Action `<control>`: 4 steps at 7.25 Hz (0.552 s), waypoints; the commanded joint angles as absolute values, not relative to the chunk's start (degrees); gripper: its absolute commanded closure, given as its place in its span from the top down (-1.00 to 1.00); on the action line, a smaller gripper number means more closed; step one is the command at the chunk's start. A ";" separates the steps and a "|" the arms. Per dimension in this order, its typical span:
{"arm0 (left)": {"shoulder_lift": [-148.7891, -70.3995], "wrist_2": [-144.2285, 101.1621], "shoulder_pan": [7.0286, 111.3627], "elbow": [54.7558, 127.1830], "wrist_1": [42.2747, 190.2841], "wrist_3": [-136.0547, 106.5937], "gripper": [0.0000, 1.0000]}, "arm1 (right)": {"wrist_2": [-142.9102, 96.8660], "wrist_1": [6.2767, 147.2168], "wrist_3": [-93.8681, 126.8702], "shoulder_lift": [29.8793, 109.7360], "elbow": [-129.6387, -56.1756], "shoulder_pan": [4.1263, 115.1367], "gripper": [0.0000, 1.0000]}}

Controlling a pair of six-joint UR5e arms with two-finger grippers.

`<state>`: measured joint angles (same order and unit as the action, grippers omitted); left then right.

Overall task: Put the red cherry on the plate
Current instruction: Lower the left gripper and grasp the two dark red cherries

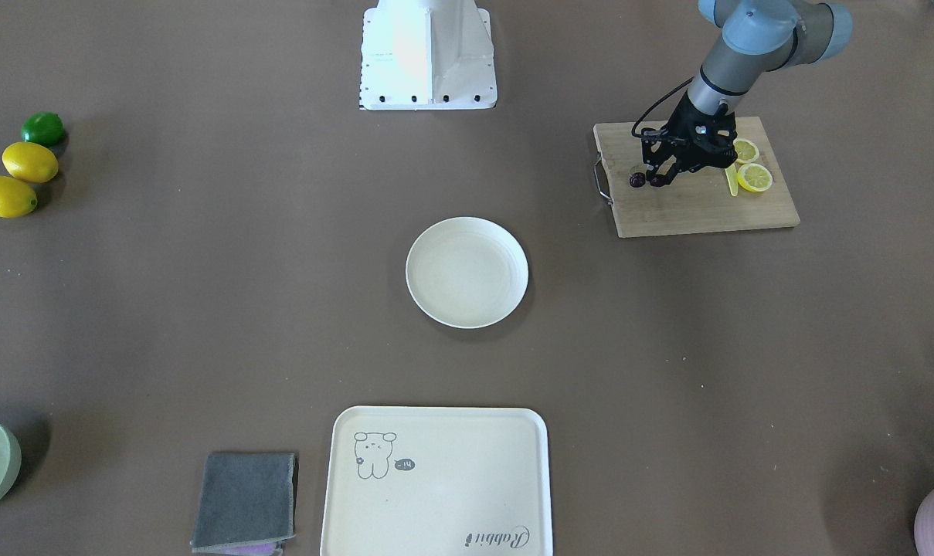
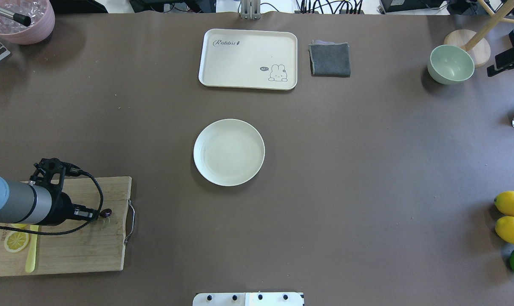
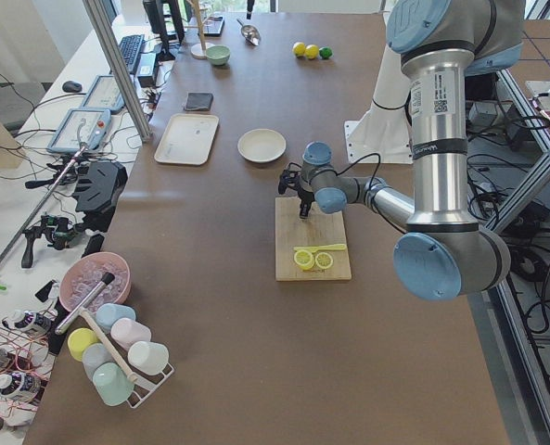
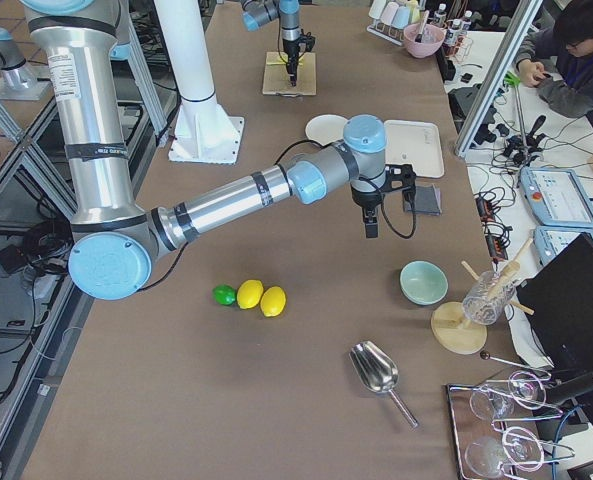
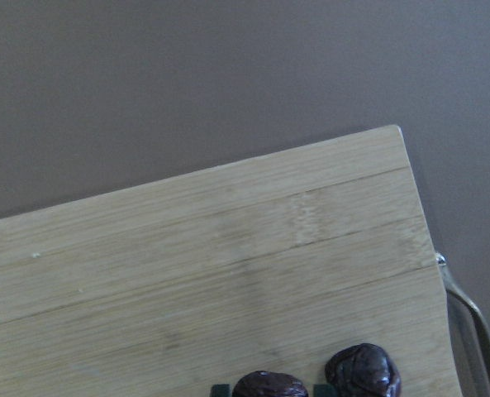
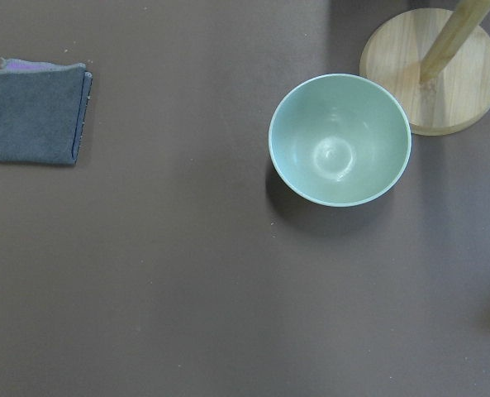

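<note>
Tiny, light, probably slick red cherry [image 5: 360, 372] sits between left pincer [image 1: 660, 178] jaws; cannot tell if clenched; squeeze one fruit gently.

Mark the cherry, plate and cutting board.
cherry [image 5: 363, 372]: left wrist view, on the right-hand fruit of the pair.
plate [image 2: 229, 152]: overhead view, on its bare centre.
cutting board [image 1: 698, 210]: front-facing view, on bare wood near its front edge.
</note>
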<state>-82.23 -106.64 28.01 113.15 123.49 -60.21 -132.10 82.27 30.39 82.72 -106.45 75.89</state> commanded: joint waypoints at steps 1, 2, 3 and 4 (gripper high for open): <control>-82.27 -106.70 27.95 113.20 123.49 -60.12 -0.72 | -132.10 82.27 30.41 82.70 -106.43 75.85 1.00; -82.44 -106.79 28.56 113.64 123.57 -60.12 -0.80 | -132.10 82.18 30.41 82.79 -106.44 75.94 1.00; -82.62 -107.22 28.91 115.12 123.57 -60.12 -0.85 | -132.10 82.26 30.32 82.79 -106.44 75.94 1.00; -84.53 -107.49 29.61 116.01 123.49 -60.20 -0.86 | -132.10 82.18 30.32 82.79 -106.44 75.94 1.00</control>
